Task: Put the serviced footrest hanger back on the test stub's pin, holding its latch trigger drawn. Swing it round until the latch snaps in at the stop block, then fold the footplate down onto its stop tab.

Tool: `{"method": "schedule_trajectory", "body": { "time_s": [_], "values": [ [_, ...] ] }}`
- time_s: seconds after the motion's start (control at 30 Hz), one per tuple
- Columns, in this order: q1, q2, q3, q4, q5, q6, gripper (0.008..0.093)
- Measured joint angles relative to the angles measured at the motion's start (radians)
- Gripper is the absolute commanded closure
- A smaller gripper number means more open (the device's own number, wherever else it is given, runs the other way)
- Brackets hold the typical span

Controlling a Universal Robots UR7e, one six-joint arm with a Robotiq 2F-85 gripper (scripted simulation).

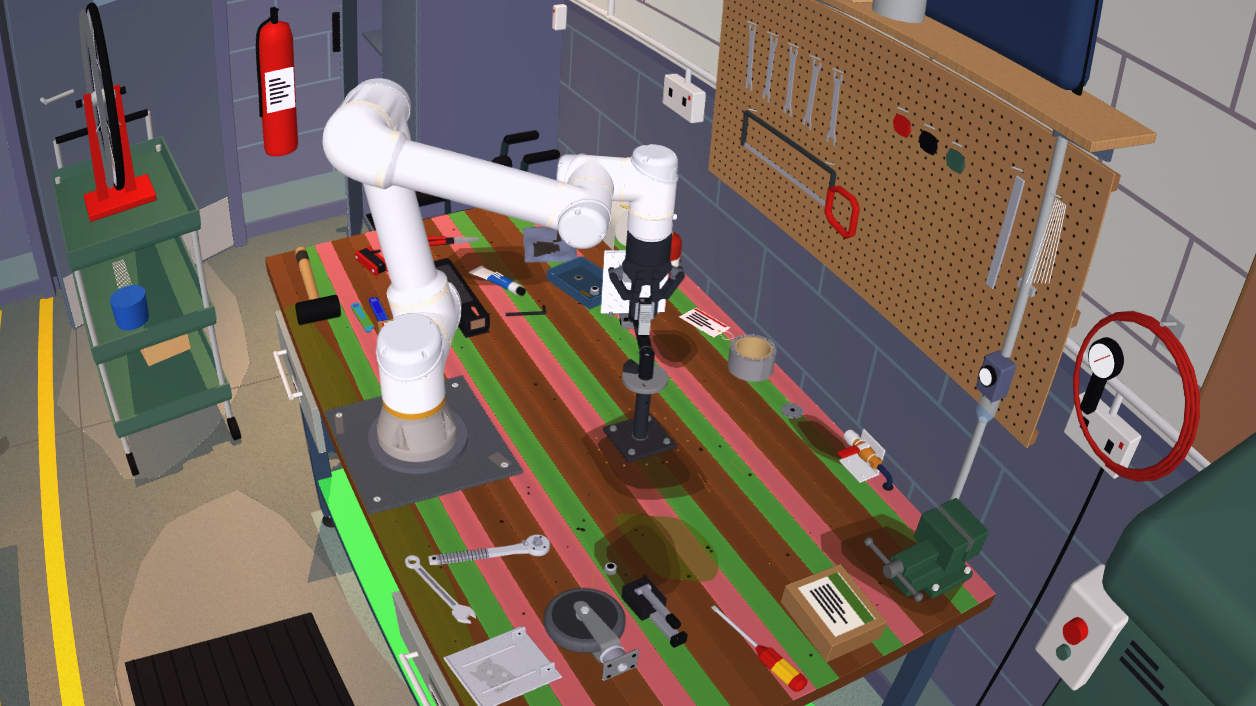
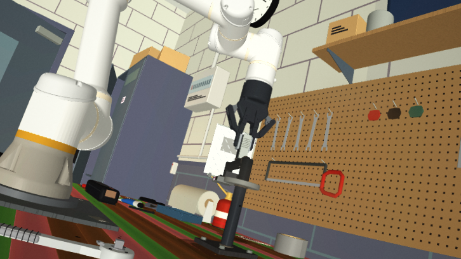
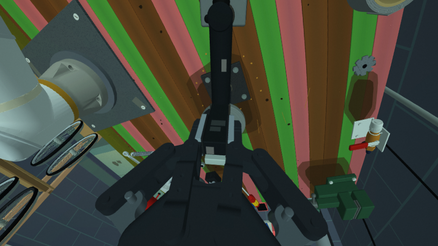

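The footrest hanger (image 2: 241,162), a dark arm with a pale latch trigger near its top, sits on the pin of the test stub (image 1: 642,406) at mid-bench, and my gripper (image 2: 244,141) is closed on it from above. The hanger (image 3: 218,91) runs down from my fingers (image 3: 214,147) to the stub's collar (image 2: 241,183). Its white footplate (image 2: 224,148) stands folded up, to the left of the hanger in the second side camera. I cannot make out the stop block or the stop tab.
The stub's base plate (image 1: 639,440) is bolted to the striped bench, with a tape roll (image 1: 752,356) to its right and a blue tray (image 1: 580,279) behind. My arm's base (image 1: 417,430) stands to the left. A pegboard (image 1: 896,176) covers the wall.
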Motion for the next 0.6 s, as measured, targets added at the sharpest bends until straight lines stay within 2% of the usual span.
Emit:
{"method": "schedule_trajectory", "body": {
  "time_s": [0.6],
  "values": [
    [-0.010,-0.039,0.029,0.010,0.000,-0.211,0.0934]
  ]
}}
